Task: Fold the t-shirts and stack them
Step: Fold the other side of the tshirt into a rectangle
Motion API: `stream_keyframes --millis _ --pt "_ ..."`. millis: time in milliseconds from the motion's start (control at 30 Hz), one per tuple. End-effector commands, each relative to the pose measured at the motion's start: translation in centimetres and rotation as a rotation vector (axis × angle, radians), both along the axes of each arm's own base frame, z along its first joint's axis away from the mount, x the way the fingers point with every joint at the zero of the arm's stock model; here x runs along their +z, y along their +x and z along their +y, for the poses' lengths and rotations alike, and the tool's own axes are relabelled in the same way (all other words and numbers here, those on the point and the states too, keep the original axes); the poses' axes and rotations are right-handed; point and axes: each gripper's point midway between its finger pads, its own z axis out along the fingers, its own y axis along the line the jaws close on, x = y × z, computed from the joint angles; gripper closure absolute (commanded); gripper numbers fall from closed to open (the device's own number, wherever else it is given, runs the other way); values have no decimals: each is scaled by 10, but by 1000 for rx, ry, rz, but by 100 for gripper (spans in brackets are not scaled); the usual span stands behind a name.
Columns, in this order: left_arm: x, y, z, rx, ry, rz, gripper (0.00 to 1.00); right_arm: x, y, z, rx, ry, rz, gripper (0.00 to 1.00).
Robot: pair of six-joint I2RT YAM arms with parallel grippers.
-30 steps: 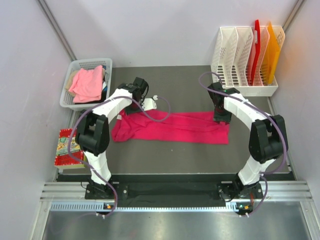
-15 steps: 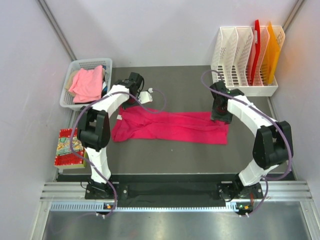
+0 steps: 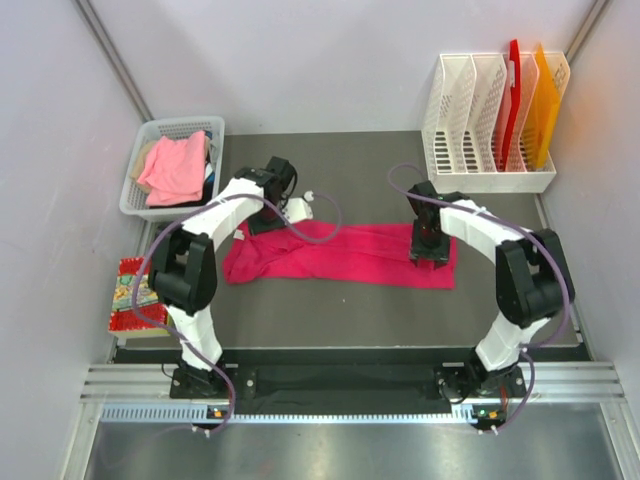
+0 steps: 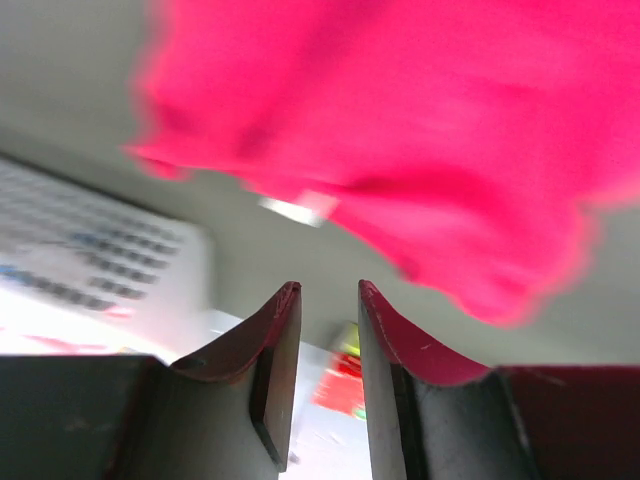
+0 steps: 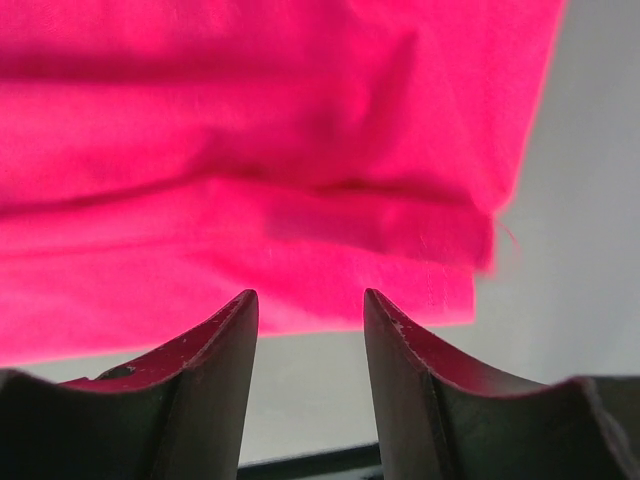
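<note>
The bright magenta t-shirt point(image 3: 340, 255) lies on the dark mat as a long, folded strip. My left gripper point(image 3: 266, 217) hovers at the strip's far left corner, jaws narrowly apart and empty point(image 4: 328, 290); the shirt point(image 4: 420, 130) shows blurred ahead of it. My right gripper point(image 3: 431, 250) is over the strip's right end, open and empty point(image 5: 310, 297), with the shirt's hem and corner point(image 5: 250, 150) just beyond the fingertips. The salmon-pink t-shirt point(image 3: 175, 168) lies crumpled in the white basket.
The white basket point(image 3: 133, 197) stands at the far left. A white file rack point(image 3: 480, 175) with red and orange boards stands at the far right. A colourful packet point(image 3: 135, 295) lies at the mat's left edge.
The right gripper has moved left and nearer, from the shirt's far right corner to over its right end. The left gripper has shifted slightly near the shirt's far left corner. The shirt lies much the same.
</note>
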Motion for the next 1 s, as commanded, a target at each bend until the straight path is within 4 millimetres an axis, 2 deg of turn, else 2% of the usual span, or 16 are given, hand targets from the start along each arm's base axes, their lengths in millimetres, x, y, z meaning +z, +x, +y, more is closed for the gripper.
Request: stream_keyframes --millis 0,33,100,133,233,300,333,433,567,700,867,967 --pt "11 -83 -12 -17 -75 149 65 -1 34 7 11 -4 -54 54" --pt "17 -92 -12 -10 -97 149 65 -7 39 5 9 -13 -46 54" --pt "13 -119 -9 7 -111 224 65 -5 49 3 8 -22 -57 54" --pt "17 -127 -7 9 -121 222 64 -9 52 -1 0 -37 -50 54" --pt "12 -152 7 8 -99 249 64 -7 69 -7 -11 -49 -67 55" --pt "7 -160 16 -3 -76 233 64 -7 74 -11 -15 -53 -69 55" --pt "-3 -170 26 0 -39 256 64 -8 79 -14 -24 -54 -72 55" --pt "-16 -174 35 -3 -13 236 64 -5 86 -19 -36 -53 -79 55" --pt "-29 -165 43 7 6 211 66 -8 88 -22 -36 -60 -71 55" --pt "-40 -143 53 31 20 175 67 -8 85 -26 -42 -70 -59 55" --pt "-48 -97 76 93 31 107 70 -7 74 -44 -59 -130 -39 53" --pt "-56 -77 88 148 26 97 72 -10 66 -55 -80 -141 -23 53"
